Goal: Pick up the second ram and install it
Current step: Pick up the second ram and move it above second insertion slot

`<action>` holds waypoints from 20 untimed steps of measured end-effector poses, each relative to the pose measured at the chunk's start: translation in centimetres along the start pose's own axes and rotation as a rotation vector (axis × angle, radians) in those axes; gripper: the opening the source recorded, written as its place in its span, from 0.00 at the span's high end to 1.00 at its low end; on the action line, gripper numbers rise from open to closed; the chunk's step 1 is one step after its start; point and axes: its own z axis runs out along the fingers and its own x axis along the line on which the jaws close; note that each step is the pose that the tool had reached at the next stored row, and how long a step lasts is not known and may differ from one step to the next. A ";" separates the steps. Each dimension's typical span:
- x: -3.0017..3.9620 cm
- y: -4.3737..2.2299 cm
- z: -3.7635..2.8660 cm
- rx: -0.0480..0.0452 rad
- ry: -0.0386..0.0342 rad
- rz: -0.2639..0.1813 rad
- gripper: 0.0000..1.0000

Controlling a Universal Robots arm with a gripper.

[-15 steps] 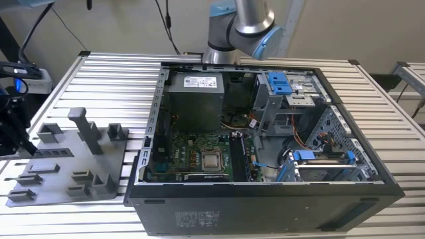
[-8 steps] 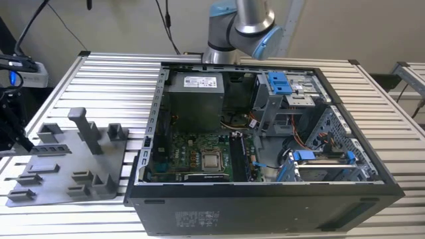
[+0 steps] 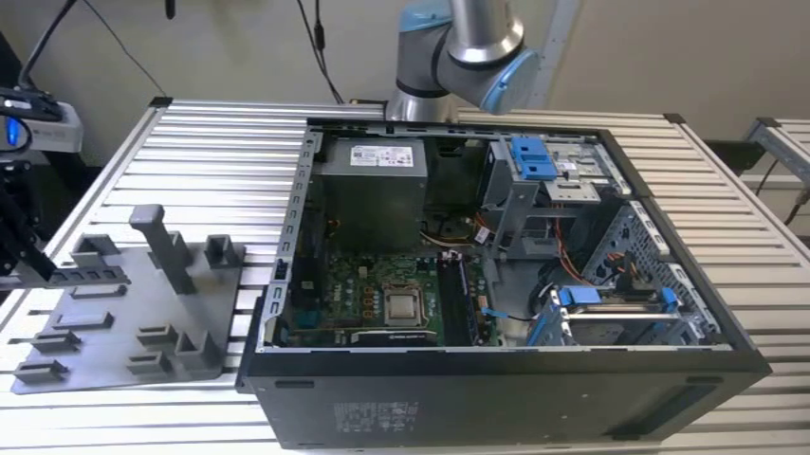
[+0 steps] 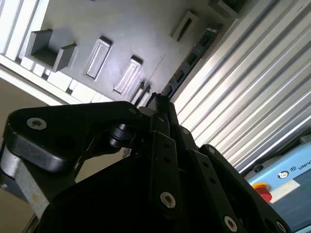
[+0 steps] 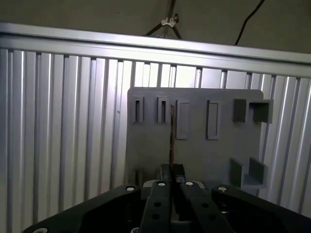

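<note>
Over at the exterior view's left the pincer (image 3: 36,270) is clenched on the second ram (image 3: 89,277), the thin dark stick poking out sideways above the near-left edge of the grey tray (image 3: 108,355). In the second wrist view the pincer (image 4: 159,101) has it by one end, and the rest of the second ram (image 4: 192,56) runs out along the tray's edge over the ribbed table (image 4: 252,97). In the first wrist view I look down its thin edge (image 5: 171,141) between the closed tips (image 5: 172,171). It looks lifted off the tray, though I can't be sure it is clear.

Just right of that stands the tall post (image 3: 162,248) among the holder blocks (image 3: 222,251). Further right sits the open computer case (image 3: 506,398), well apart from the stick, with the motherboard (image 3: 360,294) deep inside.

What worries me is that one-ended hold: with so much stick hanging free, a slight knock could twist it in the grip. The post and blocks stand right in the way across, and the case wall is tall. A tilted stick would likely meet its slot crooked and jam.
</note>
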 end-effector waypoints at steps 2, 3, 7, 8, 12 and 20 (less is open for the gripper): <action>-0.02 0.01 -0.28 0.0023 0.0001 0.002 0.86; -0.02 0.01 -0.41 0.0035 0.0002 0.004 0.86; -0.05 0.00 -1.05 0.0053 0.0004 0.007 0.86; -0.06 0.00 -1.31 0.0053 0.0004 0.007 0.86; -0.11 -0.01 -2.40 0.0053 0.0004 0.008 0.86; -0.20 -0.02 -4.50 0.0055 0.0003 0.009 0.86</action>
